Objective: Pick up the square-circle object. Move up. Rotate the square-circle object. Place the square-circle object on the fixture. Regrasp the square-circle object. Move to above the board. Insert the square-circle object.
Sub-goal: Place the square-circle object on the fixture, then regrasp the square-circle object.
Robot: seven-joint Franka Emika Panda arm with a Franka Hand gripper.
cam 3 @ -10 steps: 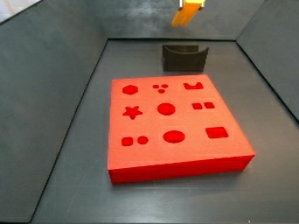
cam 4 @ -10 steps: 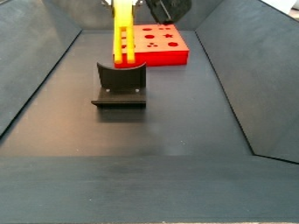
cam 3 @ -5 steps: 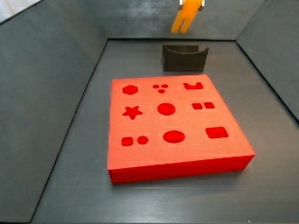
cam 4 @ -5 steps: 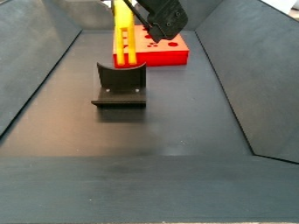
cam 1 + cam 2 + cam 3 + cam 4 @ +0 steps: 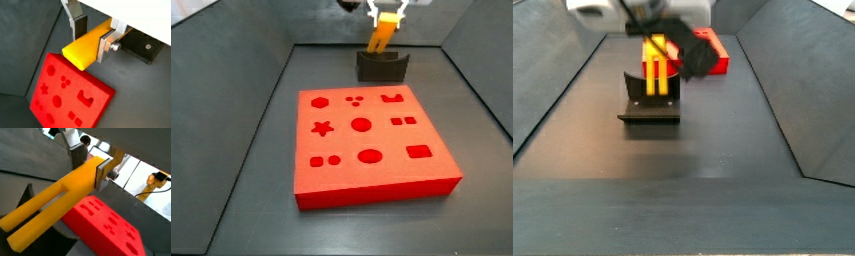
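In a side view we see the board (image 5: 372, 140) lying on the counter (image 5: 251, 215), and behind it the fixture (image 5: 381, 66), with the square-circle object (image 5: 380, 37) standing upright just over its notch. We judge this peg light, stiff and smooth, best taken across its flat sides near one end. In a wrist view the gripper (image 5: 92, 39) has its fingers (image 5: 105, 47) clamped on the peg's upper end, the plates pressed flat against both sides.
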